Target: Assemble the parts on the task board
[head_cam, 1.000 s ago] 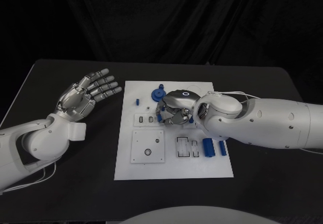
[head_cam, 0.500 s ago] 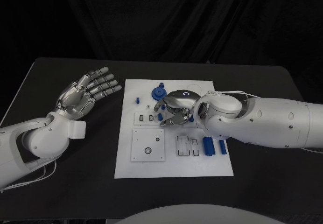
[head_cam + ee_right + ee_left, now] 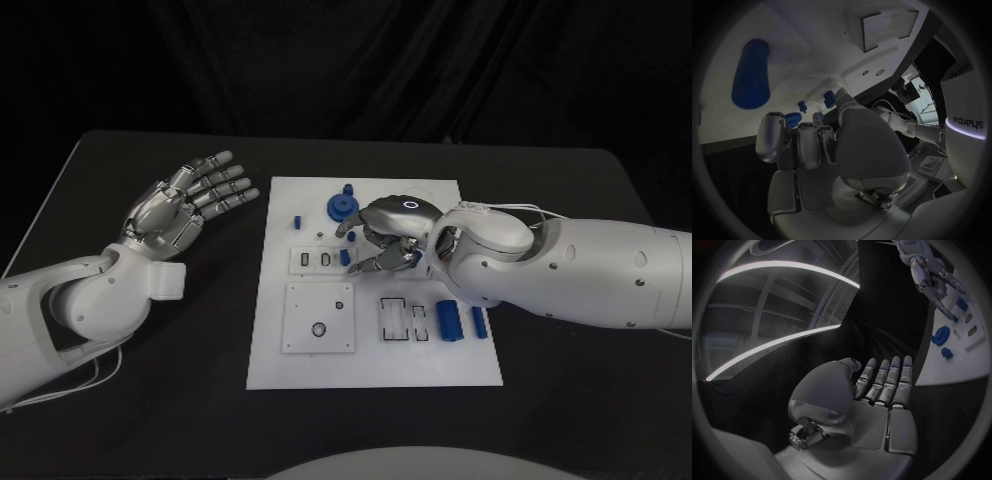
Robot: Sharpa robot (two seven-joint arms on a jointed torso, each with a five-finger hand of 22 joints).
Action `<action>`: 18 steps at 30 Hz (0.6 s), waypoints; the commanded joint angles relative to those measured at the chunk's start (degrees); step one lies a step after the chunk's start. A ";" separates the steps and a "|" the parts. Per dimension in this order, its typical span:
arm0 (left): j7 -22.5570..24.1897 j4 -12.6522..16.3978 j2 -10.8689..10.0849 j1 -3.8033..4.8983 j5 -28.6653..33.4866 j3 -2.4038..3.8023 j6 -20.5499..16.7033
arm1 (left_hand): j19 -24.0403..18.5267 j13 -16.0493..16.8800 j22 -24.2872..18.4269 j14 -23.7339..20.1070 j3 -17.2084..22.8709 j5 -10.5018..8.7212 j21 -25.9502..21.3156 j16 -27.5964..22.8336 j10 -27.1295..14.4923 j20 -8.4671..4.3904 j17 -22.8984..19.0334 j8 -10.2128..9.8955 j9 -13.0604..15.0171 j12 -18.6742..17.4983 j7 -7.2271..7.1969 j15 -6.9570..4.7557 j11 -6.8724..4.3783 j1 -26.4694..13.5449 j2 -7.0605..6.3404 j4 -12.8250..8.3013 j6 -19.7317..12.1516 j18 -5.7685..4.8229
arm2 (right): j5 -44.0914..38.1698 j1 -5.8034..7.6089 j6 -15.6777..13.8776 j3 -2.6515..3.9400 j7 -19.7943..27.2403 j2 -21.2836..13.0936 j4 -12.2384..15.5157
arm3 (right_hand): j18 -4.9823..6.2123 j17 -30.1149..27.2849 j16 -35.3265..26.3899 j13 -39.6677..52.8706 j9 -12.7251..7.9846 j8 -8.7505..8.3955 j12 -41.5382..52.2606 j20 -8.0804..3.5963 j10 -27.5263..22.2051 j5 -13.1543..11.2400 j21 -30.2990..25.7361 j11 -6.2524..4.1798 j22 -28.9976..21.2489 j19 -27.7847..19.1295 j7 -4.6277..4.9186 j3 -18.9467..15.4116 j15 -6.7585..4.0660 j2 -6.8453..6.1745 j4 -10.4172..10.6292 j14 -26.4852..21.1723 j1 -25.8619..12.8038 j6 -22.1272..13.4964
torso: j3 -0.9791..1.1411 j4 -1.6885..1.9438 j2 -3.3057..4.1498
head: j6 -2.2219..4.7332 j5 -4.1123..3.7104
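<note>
The white rectangular task board [image 3: 372,345] lies at the middle of the black counter [image 3: 577,190]. Two blue cylinder parts [image 3: 449,319] are seen side by side near its right edge, and one blue gear-shaped part [image 3: 342,207] near its far edge. The silver left hand [image 3: 180,203] is held raised over the counter's left side, palm up, fingers [image 3: 224,185] apart and empty. The silver right hand [image 3: 387,235] is bent down over the board's middle; whether anything is pinched cannot be told. In the right wrist view, one large blue cylinder [image 3: 750,74] is shown beyond the curled fingers [image 3: 798,142].
</note>
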 commanded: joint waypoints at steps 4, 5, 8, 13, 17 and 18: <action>3.16 -2.04 0.90 -0.07 0.25 0.06 -1.07 | -0.35 0.08 0.05 -0.14 0.59 -1.33 0.24 0.61 0.36 0.04 -0.02 0.25 0.04 0.51 -0.29 0.03 0.00 1.34 -0.44 -0.52 0.58 -0.98 | 4.60 0.87 -9.59 0.02 8.45 -1.42 -0.21 | 1.02 8.30 -0.66 7.27 -0.67 1.38 -0.65 -0.18 -1.02 2.86 -0.37 0.12 2.96 -0.21 0.11 1.94 0.11 2.89 -1.58 2.94 3.98 1.53 | 0.28 -0.21 -0.64 | 2.24 0.59; 2.72 -2.28 1.05 -0.06 0.24 0.07 -1.44 | -0.34 0.10 0.06 -0.11 0.62 -1.61 0.27 0.71 0.49 0.03 -0.02 0.29 0.06 0.59 -0.27 0.01 -0.01 1.58 -0.64 -0.72 0.66 -0.96 | 5.55 1.04 -10.58 0.02 9.40 -1.73 -0.39 | 1.04 8.15 -0.86 6.96 -0.84 1.65 -0.82 -0.17 -1.34 4.00 -0.51 0.12 2.94 -0.26 0.14 2.30 0.11 3.42 -2.04 2.87 4.73 1.81 | 0.30 -0.18 -0.76 | 2.69 0.62; 0.71 -2.50 1.39 -0.02 0.19 0.07 -2.88 | -0.16 0.13 0.13 0.03 0.71 -2.25 0.46 0.99 0.72 0.03 -0.02 0.43 0.09 0.73 -0.15 -0.06 0.04 2.19 -1.10 -1.30 0.95 -0.89 | 8.02 1.44 -12.94 0.02 11.57 -2.62 -0.92 | 1.04 8.01 -1.03 6.53 -1.03 2.50 -1.06 -0.13 -1.73 5.69 -0.63 0.22 2.99 -0.26 0.27 2.70 0.15 4.10 -2.55 2.81 5.51 3.11 | 0.36 -0.08 -1.22 | 3.61 0.67; -3.13 -2.43 1.81 0.17 -1.02 0.09 -4.88 | 0.50 0.14 0.38 0.32 0.54 -3.17 1.02 1.49 1.03 0.01 0.02 0.52 0.09 0.86 0.30 -0.19 0.26 2.46 -1.58 -1.59 1.15 -0.73 | 12.46 1.88 -15.68 -0.01 14.55 -4.07 -1.87 | 1.03 7.88 -1.18 6.31 -1.32 3.24 -1.18 -0.06 -1.85 7.45 -0.68 0.36 3.11 -0.21 0.50 3.07 0.28 4.80 -2.61 2.78 5.77 4.45 | 0.93 -0.16 -2.71 | 3.81 0.97; -8.28 -2.65 2.58 0.57 -3.71 0.09 -7.22 | 4.55 0.15 2.01 3.19 -0.11 -3.82 4.47 4.63 3.27 -0.24 0.67 1.24 0.26 2.09 1.64 -0.82 0.50 2.66 -2.46 -1.90 3.05 -0.18 | 17.05 2.03 -17.52 -0.04 18.17 -5.30 -2.86 | 0.97 7.81 -1.26 6.21 -1.56 3.84 -1.22 0.08 -1.86 8.40 -0.58 0.63 3.30 -0.08 0.82 3.26 0.45 5.36 -2.19 2.77 5.47 5.67 | 1.45 -0.25 -3.74 | 4.11 1.22; -9.18 -2.70 2.73 0.65 -4.33 0.09 -7.68 | 5.38 0.18 2.43 4.26 -0.21 -3.92 5.33 5.72 4.19 -0.35 0.96 1.52 0.33 2.53 2.05 -1.07 0.52 2.77 -2.63 -2.01 3.81 -0.04 | 17.77 2.04 -17.81 -0.04 18.76 -5.54 -2.98 | 0.97 7.82 -1.24 6.17 -1.60 3.89 -1.24 0.10 -1.89 8.50 -0.58 0.66 3.32 -0.08 0.84 3.28 0.48 5.44 -2.11 2.78 5.40 5.80 | 1.61 -0.26 -4.08 | 3.95 1.29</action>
